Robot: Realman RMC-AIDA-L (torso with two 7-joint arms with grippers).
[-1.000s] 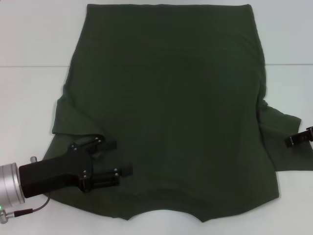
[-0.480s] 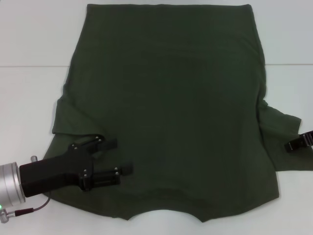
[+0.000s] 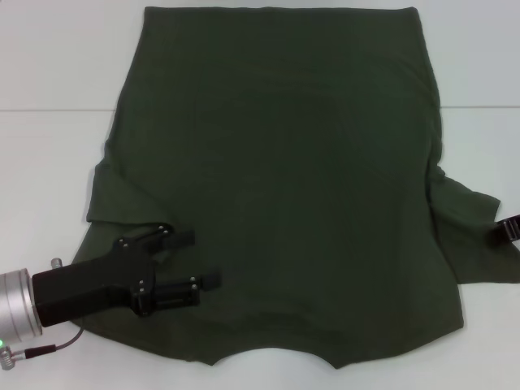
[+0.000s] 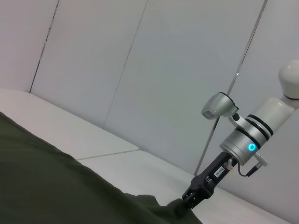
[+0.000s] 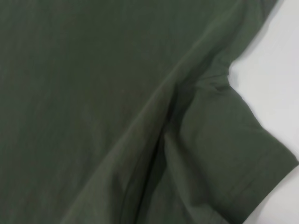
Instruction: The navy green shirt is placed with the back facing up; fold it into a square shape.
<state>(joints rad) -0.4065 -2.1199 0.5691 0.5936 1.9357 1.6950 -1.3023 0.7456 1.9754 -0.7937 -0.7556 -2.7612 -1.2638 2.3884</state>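
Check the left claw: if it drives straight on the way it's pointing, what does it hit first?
Only the navy green shirt. The left claw, fingers apart, points across the shirt's back toward the robot's right, over the cloth. Nothing else shows in that line; its height above the cloth is unclear.

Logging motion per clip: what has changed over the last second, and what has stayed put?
The right gripper stayed in place and began closing on the sleeve, still nearly out of the head view. The left gripper stayed over the navy green shirt near its left sleeve, jaws open. The shirt lies flat as before.
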